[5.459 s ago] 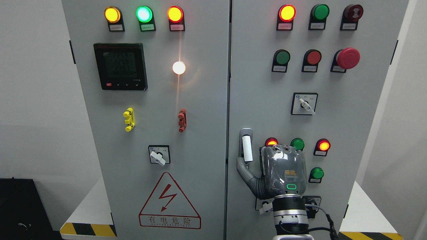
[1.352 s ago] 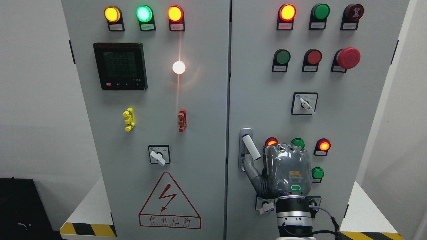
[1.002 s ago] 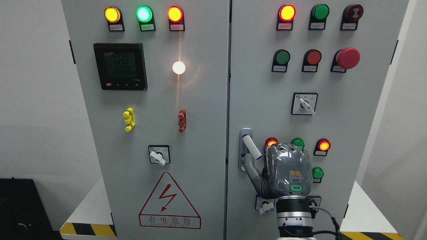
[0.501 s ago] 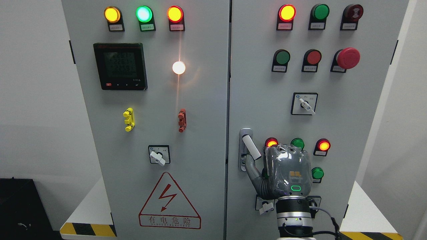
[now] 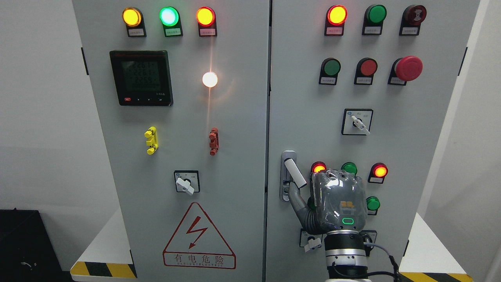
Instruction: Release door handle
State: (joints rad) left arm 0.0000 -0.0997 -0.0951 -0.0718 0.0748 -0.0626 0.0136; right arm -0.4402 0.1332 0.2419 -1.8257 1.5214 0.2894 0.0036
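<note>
Counts, located from the door handle [image 5: 290, 175]: one handle; two cabinet doors, left door [image 5: 242, 164] and right door [image 5: 407, 129]; seven lit lamps, four up-left of the handle [image 5: 169, 16] and three up-right or right [image 5: 336, 15]; five unlit green round caps [image 5: 332, 67], all right of it; one flat red button [image 5: 368, 67]; one red mushroom button [image 5: 408, 68]; one dark buzzer [image 5: 415, 13]; three rotary switches with white levers [image 5: 186, 182] [image 5: 356, 122] [image 5: 312, 243]; one digital meter [image 5: 141, 77]; two clips to the left, yellow clip [image 5: 151, 140] and red clip [image 5: 213, 141]; one warning triangle [image 5: 199, 237]; one right hand [image 5: 339, 201], just right.
</note>
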